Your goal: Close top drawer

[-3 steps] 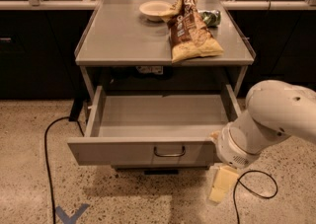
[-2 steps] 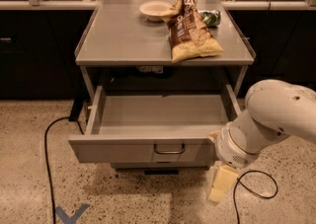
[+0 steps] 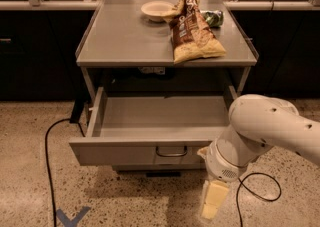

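slightly left and down the gripper (image 3: 212, 202) has been moved since a second ago; the top drawer (image 3: 125, 153) is left pulled out under the table top (image 3: 125, 36). the gripper is wide apart. it is hung below the drawer front's right end; the front is run left to right, up-left of it. chip bag (image 3: 192, 33) and bowl (image 3: 156, 9) are set above, out of the way.

No lettering can be read: the print on the brown snack bag (image 3: 192, 31) on the counter (image 3: 125, 41) is illegible. A blue tape mark (image 3: 70, 217) lies on the floor; the gripper (image 3: 212, 202) hangs below the right front corner of the open top drawer (image 3: 120, 153)
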`<state>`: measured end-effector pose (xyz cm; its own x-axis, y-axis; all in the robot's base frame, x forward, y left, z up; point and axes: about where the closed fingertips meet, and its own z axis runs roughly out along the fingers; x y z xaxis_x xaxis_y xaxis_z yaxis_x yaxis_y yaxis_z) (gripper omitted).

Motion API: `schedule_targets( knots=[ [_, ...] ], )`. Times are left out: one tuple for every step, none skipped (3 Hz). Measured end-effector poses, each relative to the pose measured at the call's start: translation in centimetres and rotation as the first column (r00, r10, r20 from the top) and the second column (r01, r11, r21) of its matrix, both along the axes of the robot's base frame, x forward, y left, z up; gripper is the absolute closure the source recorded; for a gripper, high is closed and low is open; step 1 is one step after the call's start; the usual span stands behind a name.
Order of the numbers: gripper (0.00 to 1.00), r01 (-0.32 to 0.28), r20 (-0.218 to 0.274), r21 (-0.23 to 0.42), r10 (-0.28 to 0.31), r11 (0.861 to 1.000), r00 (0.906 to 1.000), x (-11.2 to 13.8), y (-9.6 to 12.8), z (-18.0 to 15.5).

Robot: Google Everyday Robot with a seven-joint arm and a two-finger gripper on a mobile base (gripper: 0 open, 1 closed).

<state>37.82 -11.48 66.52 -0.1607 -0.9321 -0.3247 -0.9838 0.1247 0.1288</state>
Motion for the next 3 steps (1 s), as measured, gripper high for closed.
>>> schedule_targets(
  knots=[
    [0.00,0.021,-0.039,0.056,-0.019,0.998,0.9991,0.8,-0.9,-0.5],
    [0.00,0.025,-0.040,0.102,-0.021,0.995,0.9990,3.8,-1.6,-0.6],
    [0.00,0.025,-0.040,0.102,-0.021,0.995,0.9990,3.8,-1.6,-0.6]
  ],
)
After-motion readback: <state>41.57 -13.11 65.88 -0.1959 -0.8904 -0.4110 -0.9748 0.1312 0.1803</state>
